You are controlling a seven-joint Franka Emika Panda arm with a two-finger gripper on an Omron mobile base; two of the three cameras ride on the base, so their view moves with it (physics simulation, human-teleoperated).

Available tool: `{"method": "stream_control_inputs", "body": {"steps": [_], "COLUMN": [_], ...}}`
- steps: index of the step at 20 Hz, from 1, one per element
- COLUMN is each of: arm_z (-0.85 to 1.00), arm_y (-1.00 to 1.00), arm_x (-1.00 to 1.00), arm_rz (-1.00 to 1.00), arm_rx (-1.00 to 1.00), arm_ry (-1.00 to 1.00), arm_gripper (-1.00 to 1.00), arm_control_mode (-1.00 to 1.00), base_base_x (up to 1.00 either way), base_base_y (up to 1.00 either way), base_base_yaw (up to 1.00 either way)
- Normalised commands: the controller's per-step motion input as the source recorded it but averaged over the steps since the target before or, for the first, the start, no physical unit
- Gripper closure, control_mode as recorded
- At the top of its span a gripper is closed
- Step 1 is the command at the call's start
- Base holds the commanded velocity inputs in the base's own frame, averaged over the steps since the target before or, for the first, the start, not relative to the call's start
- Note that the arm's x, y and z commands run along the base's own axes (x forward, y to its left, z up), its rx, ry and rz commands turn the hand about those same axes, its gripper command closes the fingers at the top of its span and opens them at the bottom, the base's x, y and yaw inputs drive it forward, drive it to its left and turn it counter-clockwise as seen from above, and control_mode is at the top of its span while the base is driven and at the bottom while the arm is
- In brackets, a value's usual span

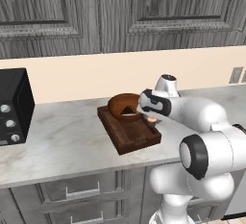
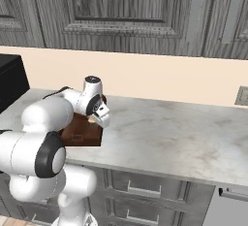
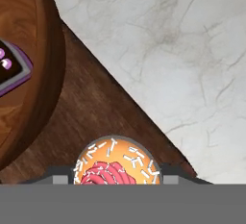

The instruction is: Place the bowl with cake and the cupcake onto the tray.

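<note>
The dark wooden tray [image 1: 133,140] lies on the marble counter, and the brown bowl [image 1: 124,104] with its dark cake slice [image 1: 128,111] sits on the tray's far half. My gripper [image 1: 152,117] hangs low over the tray's right edge, shut on the cupcake [image 1: 152,119]. In the hand view the cupcake [image 3: 117,163], with pink frosting and sprinkles, sits between my fingertips above the tray floor [image 3: 96,107], and the bowl [image 3: 29,74] is at the left. From the right base view my arm hides most of the tray [image 2: 80,134].
A black oven [image 1: 12,105] stands at the counter's left end. Bare marble counter [image 3: 168,50] stretches to the right of the tray. A wall outlet [image 1: 235,74] is at the far right. Grey cabinets hang above, and drawers run below the counter edge.
</note>
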Motion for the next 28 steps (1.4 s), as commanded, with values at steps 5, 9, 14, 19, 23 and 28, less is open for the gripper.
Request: {"method": "stream_control_inputs", "body": {"steps": [5, 9, 14, 19, 23, 28], "arm_z": [0.0, -0.01, -0.18, -0.27, -0.24, -0.17], "arm_y": [0.28, 0.16, 0.18, 0.16, 0.04, 0.0], "arm_x": [-0.02, 0.0, 0.01, 0.03, 0.04, 0.13], "arm_rz": [0.06, 0.04, 0.0, 0.0, 0.0, 0.0], "arm_rx": [0.0, 0.0, -0.01, -0.02, 0.0, 0.0], "arm_ry": [0.0, 0.0, 0.0, 0.0, 0.0, 0.0], "arm_gripper": [1.0, 1.0, 1.0, 1.0, 1.0, 1.0], "arm_control_mode": [-1.0, -1.0, -1.0, -1.0, -1.0, -1.0], "base_base_x": [0.0, 0.0, 0.0, 0.0, 0.0, 0.0], "base_base_y": [0.0, 0.0, 0.0, 0.0, 0.0, 0.0], "base_base_yaw": [0.0, 0.0, 0.0, 0.0, 0.0, 0.0]}}
